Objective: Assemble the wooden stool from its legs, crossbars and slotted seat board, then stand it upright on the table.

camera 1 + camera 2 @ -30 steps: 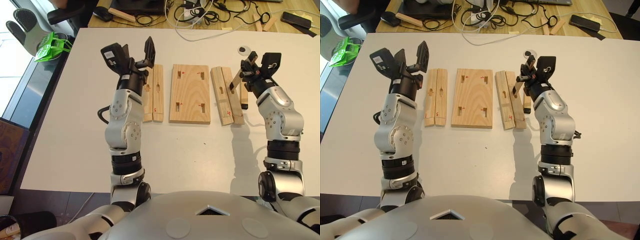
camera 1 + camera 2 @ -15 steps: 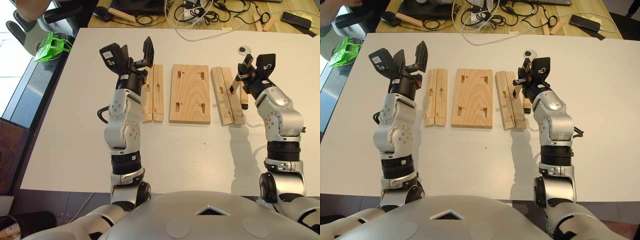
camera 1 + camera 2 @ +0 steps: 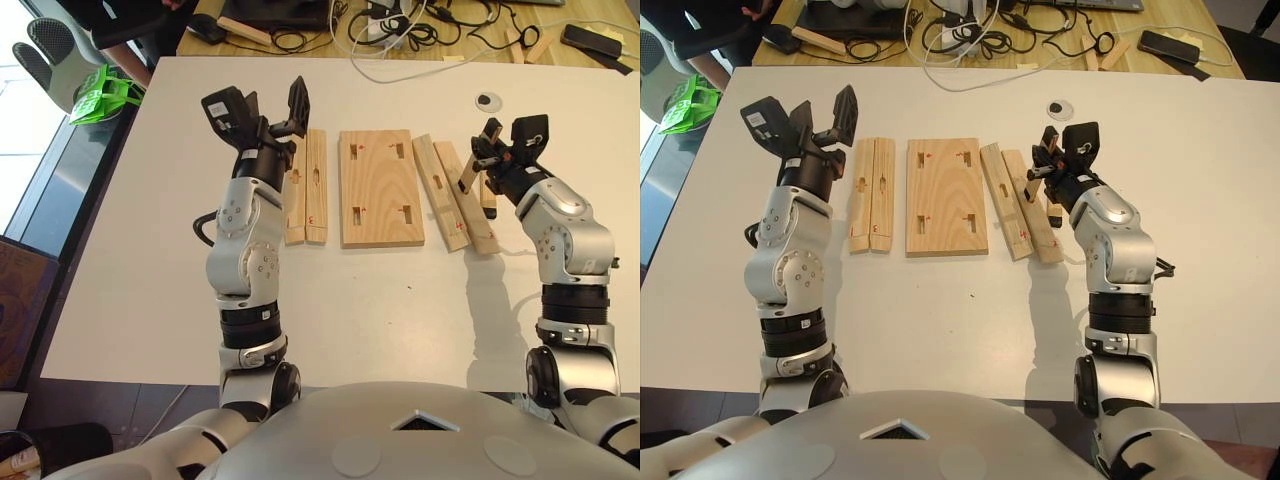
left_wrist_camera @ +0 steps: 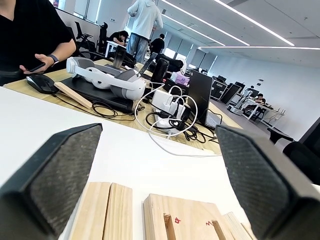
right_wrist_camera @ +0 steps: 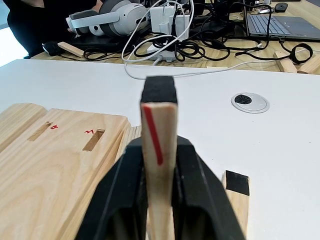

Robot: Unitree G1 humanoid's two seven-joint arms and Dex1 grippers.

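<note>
The white table (image 3: 400, 300) carries every part, and the slotted seat board (image 3: 381, 188) lies flat near its middle, four slots facing up with small red marks beside them. To the left of the seat board, just apart from its edge and parallel to it, two legs (image 3: 307, 187) lie flat and pressed side by side. To the right of the seat board another pair of legs (image 3: 452, 195) lies flat but skewed, their far ends close to the board and their near ends angling away from it. The left gripper (image 4: 159, 170) hangs above the table left of the seat board, out past the left-hand legs, its pads spread wide with nothing between them. The right gripper (image 5: 159, 155), right of the seat board and over the skewed legs, is clamped on a slim crossbar (image 3: 466, 178) (black-capped at its far end, with a red stroke on its face). The crossbar slopes down towards those legs. A short wooden piece (image 3: 487, 197) with a dark end lies beyond them, farther from the board. A small round grommet (image 3: 488, 99) sits in the tabletop, far and right of the board.
</note>
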